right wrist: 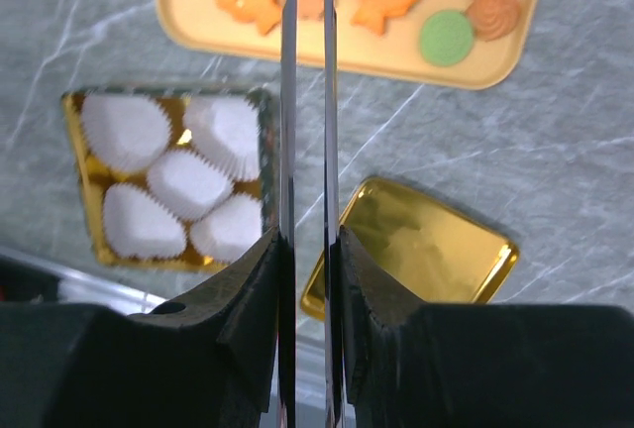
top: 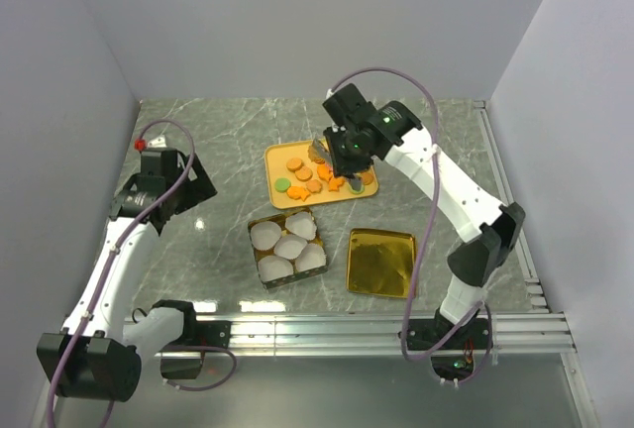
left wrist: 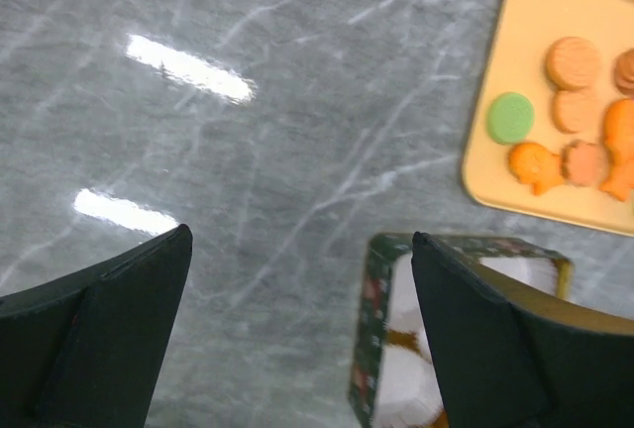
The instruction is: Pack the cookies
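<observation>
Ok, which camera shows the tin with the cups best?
Right wrist: the tin is large, seen from above, all five cups visible, only its right edge behind a finger. Top external shows the tin whole but small. Left wrist catches only part of it, with a finger in the way.

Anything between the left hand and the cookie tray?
Nothing: the top view shows only bare table between the left hand and the tray.
</observation>
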You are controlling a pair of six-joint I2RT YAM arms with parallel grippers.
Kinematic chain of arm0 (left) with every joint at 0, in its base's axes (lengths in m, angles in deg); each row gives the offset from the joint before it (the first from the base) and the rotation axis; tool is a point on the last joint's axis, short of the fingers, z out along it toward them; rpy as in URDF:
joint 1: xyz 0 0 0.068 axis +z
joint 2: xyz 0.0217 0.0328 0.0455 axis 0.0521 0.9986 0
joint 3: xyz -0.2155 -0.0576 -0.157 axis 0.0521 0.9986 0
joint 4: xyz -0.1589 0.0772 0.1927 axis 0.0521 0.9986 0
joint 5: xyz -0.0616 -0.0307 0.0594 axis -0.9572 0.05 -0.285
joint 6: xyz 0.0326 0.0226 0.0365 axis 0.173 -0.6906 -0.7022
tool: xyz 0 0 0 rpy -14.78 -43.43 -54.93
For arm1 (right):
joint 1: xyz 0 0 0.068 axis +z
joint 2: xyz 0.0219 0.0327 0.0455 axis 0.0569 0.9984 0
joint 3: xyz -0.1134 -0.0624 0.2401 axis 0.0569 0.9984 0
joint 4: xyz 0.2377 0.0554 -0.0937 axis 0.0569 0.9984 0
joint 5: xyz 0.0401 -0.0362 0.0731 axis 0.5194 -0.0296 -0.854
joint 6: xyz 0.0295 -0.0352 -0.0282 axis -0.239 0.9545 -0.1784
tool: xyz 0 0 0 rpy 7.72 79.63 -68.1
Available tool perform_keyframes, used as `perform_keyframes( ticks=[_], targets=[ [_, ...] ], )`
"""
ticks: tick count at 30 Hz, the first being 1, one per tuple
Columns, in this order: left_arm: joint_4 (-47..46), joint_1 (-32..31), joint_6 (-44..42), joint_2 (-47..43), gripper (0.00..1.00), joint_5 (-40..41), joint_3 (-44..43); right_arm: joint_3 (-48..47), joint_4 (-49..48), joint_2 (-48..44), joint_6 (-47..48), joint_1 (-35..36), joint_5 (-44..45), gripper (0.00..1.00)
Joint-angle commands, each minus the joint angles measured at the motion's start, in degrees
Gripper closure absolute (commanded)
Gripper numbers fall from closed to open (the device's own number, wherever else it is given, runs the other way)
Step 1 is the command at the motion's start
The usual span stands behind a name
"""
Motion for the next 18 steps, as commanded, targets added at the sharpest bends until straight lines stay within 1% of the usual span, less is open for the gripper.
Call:
perform_keyframes(
  ticks=[1, 2, 3, 4, 5, 6, 8, 9, 10, 11, 12, 13, 14, 15, 16, 17, 18],
  targets=[
    [0.82, -0.12, 3.15, 1.23, 0.0, -3.49, -8.49, 3.61, -2.24, -6.08, 0.82, 0.73, -7.07, 1.0],
    [0.74, -0.12, 4.21, 1.41, 0.0, -5.18, -11.15, 4.59, -2.86, -7.22, 1.18, 1.08, -10.31, 1.0],
    [0.74, -0.21, 7.18, 2.28, 0.01, -6.5, -17.35, 5.81, -4.26, -9.67, 1.53, 2.13, -11.91, 1.0],
    [0.82, -0.12, 8.69, 2.81, 0.01, -8.34, -21.07, 8.0, -4.89, -10.82, 2.14, 2.92, -13.14, 1.0],
    [0.39, -0.12, 9.83, 3.43, 0.01, -12.27, -24.76, 9.16, -5.5, -11.96, 2.32, 3.54, -14.98, 1.0],
    [-0.05, -0.12, 12.54, 4.74, 0.01, -14.4, -32.8, 10.3, -6.38, -13.89, 2.5, 5.2, -15.7, 1.0],
    [-2.06, -0.12, 15.19, 6.33, 0.01, -18.79, -41.19, 13.9, -7.7, -15.57, 2.85, 6.61, -17.71, 1.0],
    [-3.03, -0.12, 18.16, 7.73, 0.01, -19.6, -49.06, 15.31, -9.1, -17.23, 2.68, 7.23, -17.99, 1.0],
    [-4.0, -0.12, 20.37, 8.26, 0.01, -19.52, -52.1, 17.93, -9.81, -17.86, 2.33, 8.37, -18.42, 1.0],
    [-8.36, -0.12, 23.0, 7.66, 0.01, -18.13, -53.96, 19.26, -10.51, -18.47, 2.23, 8.81, -18.86, 1.0],
    [-11.45, -0.12, 29.55, 6.44, 0.0, -16.9, -53.72, 20.49, -11.47, -19.18, 1.97, 9.17, -19.13, 1.0],
    [-16.01, -0.04, 33.71, 4.68, 0.01, -14.53, -51.8, 22.16, -11.66, -19.36, 1.54, 9.95, -19.31, 1.0],
    [-21.36, -0.12, 37.75, -0.38, 0.01, -12.51, -48.56, 22.61, -11.83, -19.27, 1.44, 10.31, -19.39, 1.0],
    [-37.16, -0.12, 41.01, -2.96, 0.01, -10.14, -40.44, 23.05, -12.1, -19.1, 1.36, 10.66, -19.4, 1.0],
    [-43.76, -0.12, 41.13, -5.16, 0.01, -9.07, -37.22, 23.58, -12.19, -19.01, 1.27, 10.93, -19.4, 1.0],
    [-47.83, -0.12, 41.39, -6.74, 0.01, -7.06, -35.62, 23.67, -12.1, -18.75, 1.27, 11.62, -19.4, 1.0],
    [-52.13, -0.12, 41.4, -8.15, 0.01, -3.04, -35.61, 23.76, -12.27, -18.13, 1.27, 11.89, -19.48, 1.0]
  ],
)
